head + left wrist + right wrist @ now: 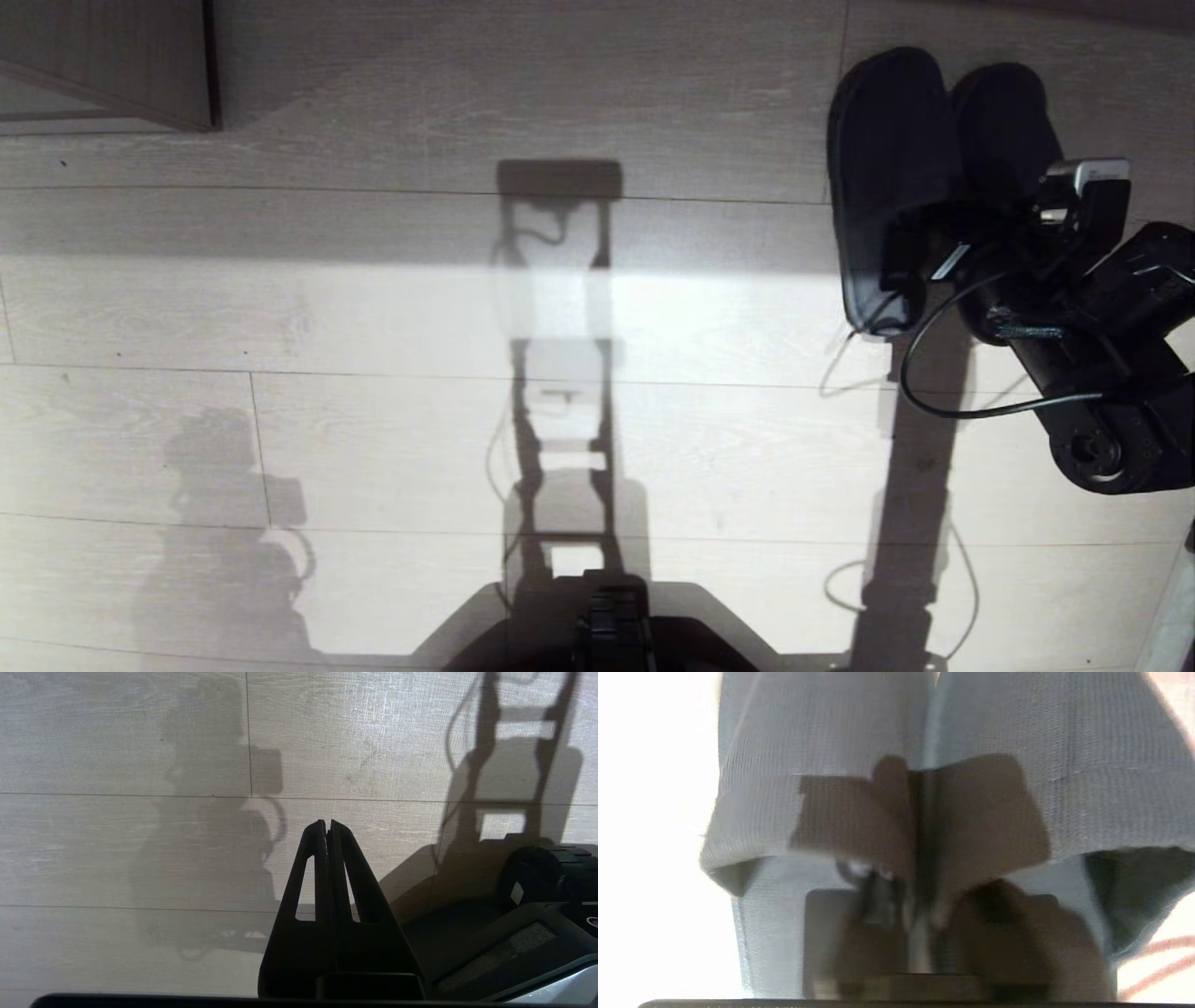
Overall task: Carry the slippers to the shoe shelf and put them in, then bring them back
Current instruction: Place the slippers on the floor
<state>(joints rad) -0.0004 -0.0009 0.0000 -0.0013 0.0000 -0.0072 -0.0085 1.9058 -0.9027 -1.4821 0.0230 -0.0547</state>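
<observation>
The pair of slippers [887, 159] lies side by side on the pale wood floor at the far right, toes pointing away from me. In the right wrist view their grey-blue cloth [822, 742] fills the picture. My right gripper [910, 252] is down over the heel end of the pair, at the seam where the two slippers meet [920, 891]; that view is blurred. A corner of the shoe shelf [103, 65], beige wood-grain with a dark edge, shows at the far left. My left gripper [327, 823] hangs shut and empty above bare floor.
Pale floor planks [467, 308] stretch between the shelf corner and the slippers, crossed by my own shadow. My base [607, 625] shows at the near edge. A black cable [934, 373] loops from the right arm.
</observation>
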